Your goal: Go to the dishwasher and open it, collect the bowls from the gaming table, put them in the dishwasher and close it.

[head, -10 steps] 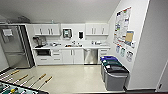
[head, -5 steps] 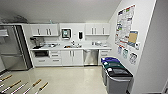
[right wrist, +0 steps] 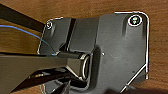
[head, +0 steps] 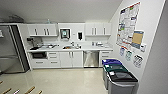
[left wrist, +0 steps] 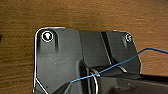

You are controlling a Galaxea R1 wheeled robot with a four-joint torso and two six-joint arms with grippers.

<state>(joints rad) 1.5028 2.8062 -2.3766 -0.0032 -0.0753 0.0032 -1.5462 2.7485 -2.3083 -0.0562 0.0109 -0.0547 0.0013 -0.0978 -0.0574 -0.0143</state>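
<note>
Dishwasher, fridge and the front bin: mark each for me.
dishwasher (head: 91,59), head view, middle of its steel door.
fridge (head: 8,51), head view, its steel front.
front bin (head: 122,77), head view, its dark lid.

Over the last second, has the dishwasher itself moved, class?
No. The dishwasher sits shut between the same white cabinets, under the counter; the whole kitchen shifts slightly in the head view, so the camera moved.

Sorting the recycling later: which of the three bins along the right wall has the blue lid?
The blue-lidded bin, the one farthest from the camera and closest to the dishwasher. The middle bin has a teal-green lid, and the nearest bin a black one.
</note>
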